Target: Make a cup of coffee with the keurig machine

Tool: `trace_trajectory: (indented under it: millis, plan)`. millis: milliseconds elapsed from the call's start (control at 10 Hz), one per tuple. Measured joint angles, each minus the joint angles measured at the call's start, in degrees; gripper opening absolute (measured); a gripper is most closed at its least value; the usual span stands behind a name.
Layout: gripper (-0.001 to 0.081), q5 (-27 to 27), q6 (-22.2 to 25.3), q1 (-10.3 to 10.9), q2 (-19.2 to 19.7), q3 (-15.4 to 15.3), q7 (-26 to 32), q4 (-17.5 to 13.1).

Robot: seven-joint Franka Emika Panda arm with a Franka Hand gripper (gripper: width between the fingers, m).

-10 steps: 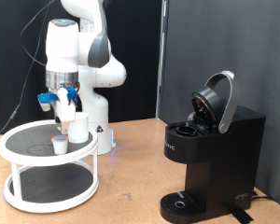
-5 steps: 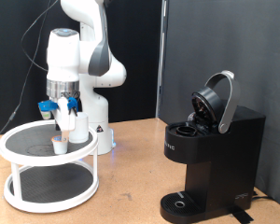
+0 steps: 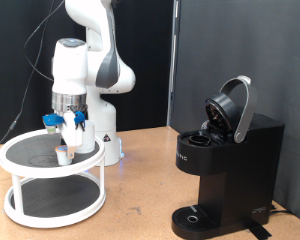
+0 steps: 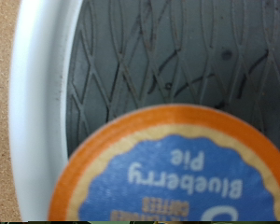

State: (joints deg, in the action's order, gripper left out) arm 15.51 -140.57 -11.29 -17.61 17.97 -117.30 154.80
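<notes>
I've got the jaws (image 3: 66, 138) right over the pod (image 4: 170, 168) on the white tray (image 3: 20, 150), cup (image 3: 83, 135) touching distance at 3 o'clock. They are wide open. A sloppy pinch could tip that tiny pod or bump the cup.

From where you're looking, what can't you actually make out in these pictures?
- Gripper, exterior view: small; absent from the wrist view.
- Coffee pod, wrist view: cut off by the bottom edge.
- Cup, exterior view: partly hidden behind the gripper.
- Keurig machine lettering: too small to read.

pod (image 4: 173, 168): cut off by frame | cup (image 3: 84, 137): half-hidden behind hand (image 3: 65, 138)
</notes>
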Motion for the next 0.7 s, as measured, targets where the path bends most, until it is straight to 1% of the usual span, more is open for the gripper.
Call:
trace_trajectory:
  millis: [300, 500, 600, 700]
  plan:
    - [0.0734, 0.00, -0.04, 0.00, 0.00, 0.00, -0.70, 0.20]
    - [0.0475, 0.00, -0.04, 0.00, 0.00, 0.00, -1.33, 0.20]
    - [0.0475, 0.00, 0.00, 0.00, 0.00, -0.01, -1.51, 0.00]
    - [0.0382, -0.01, 0.17, 0.00, 0.00, -0.01, -1.68, -0.10]
